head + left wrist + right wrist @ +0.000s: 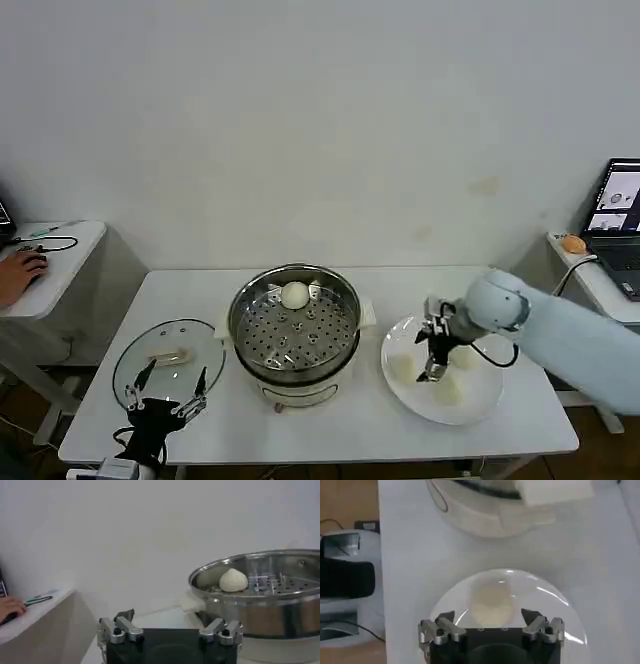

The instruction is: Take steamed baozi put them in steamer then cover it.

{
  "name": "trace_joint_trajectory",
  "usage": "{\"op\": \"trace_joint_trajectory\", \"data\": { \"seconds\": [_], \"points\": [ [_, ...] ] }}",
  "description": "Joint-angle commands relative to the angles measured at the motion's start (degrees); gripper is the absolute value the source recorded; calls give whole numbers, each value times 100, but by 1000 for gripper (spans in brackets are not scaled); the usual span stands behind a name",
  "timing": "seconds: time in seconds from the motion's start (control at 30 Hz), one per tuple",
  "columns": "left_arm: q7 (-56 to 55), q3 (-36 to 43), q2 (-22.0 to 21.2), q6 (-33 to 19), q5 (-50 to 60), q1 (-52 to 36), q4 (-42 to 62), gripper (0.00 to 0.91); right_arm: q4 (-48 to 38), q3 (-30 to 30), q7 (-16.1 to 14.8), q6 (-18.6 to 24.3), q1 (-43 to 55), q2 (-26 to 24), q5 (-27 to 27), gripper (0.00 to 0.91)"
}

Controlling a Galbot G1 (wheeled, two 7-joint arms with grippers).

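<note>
Left gripper (pixel 165 394) by cover (pixel 168 357) (handle (pixel 170 355) lengthwise left-right), fingers apart.

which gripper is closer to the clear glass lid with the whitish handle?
Left. The left gripper hangs open at the near rim of the glass lid. The right gripper is across the steel steamer, open over the white plate.

A white table (pixel 500 425) bears a white plate (pixel 480 405) (laptop (pixel 615 215) far right).
</note>
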Motion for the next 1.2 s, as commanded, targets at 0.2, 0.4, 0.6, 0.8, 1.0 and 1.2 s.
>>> {"op": "trace_joint_trajectory", "data": {
  "seconds": [0.2,0.4,0.6,0.8,1.0,1.2],
  "points": [
    [-2,-34,-17,7,14,-31,35,907,-782,25,-189,384,-260,596,-848,907],
    [-13,-21,-31,5,14,-49,82,907,-980,-47,-323,444,-231,738,-897,907],
    [-9,-24,-27,5,10,-76,123,907,-1025,-76,-337,451,-249,817,-896,907],
    [-19,-32,-22,4,-1,-82,147,907,-1043,-97,-338,483,-291,835,-993,907],
    [-31,-24,-26,2,-7,-87,175,907,-1066,-79,-292,485,-335,800,-1033,756],
    [-38,-10,-36,-1,-3,-91,173,907,-1040,-40,-232,494,-328,753,-929,544]
  ]
}}
